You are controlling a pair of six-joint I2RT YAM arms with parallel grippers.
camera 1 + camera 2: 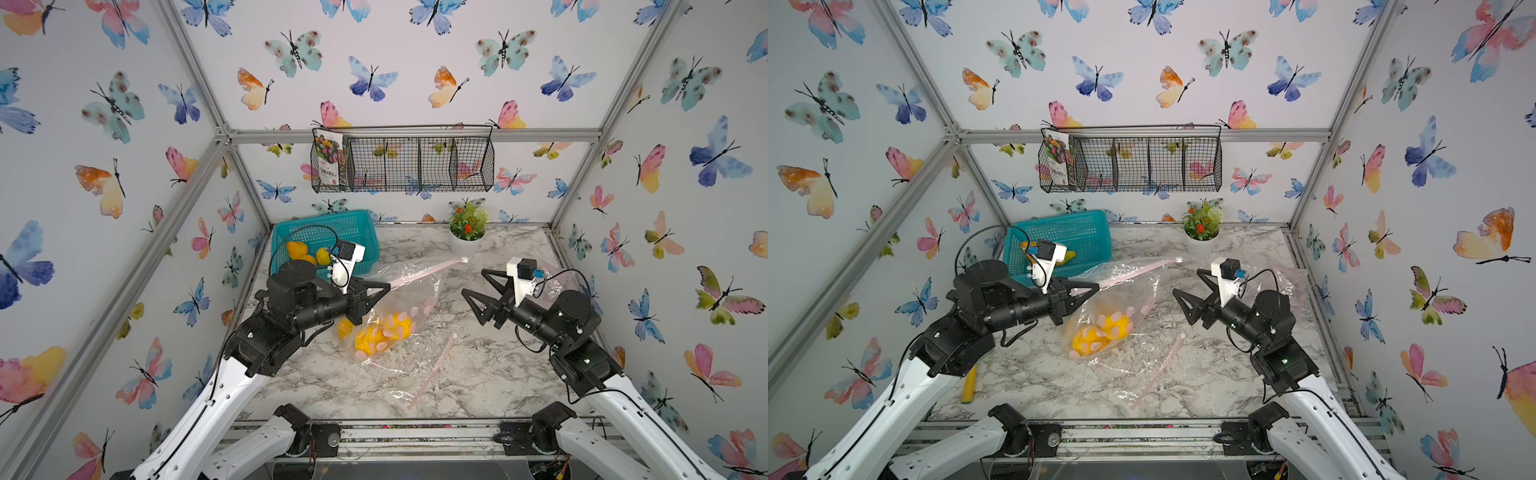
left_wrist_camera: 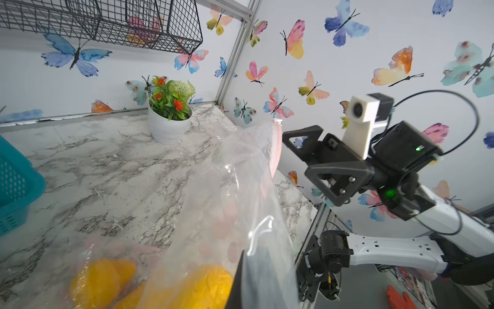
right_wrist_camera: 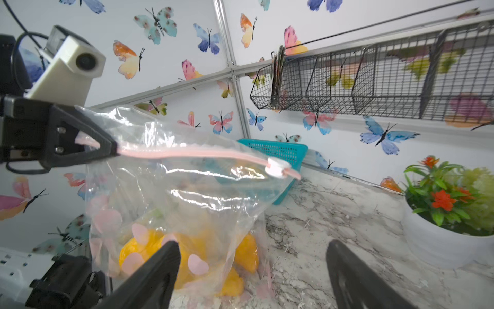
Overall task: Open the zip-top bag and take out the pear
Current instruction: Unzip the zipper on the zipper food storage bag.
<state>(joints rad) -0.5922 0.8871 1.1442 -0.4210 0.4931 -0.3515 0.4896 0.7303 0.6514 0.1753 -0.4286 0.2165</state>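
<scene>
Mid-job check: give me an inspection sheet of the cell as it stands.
Surface: marble tabletop, nothing spilled.
Job's things: zip-top bag lifted by its pink strip, slider at the far end; pears inside.
Clutter: second bag lying flat; teal basket with yellow fruit; potted plant.
Tools: left tool shut on the strip; right tool open, empty.
Cables: black loop on each wrist, off the bag.
Surroundings: wire rack with a seed packet; butterfly walls.

Clear bag [image 3: 203,192] with pink dots and pink zip strip [image 3: 187,153], yellow pears [image 3: 246,252], teal basket [image 3: 278,151], grey-veined white table [image 3: 334,214].
</scene>
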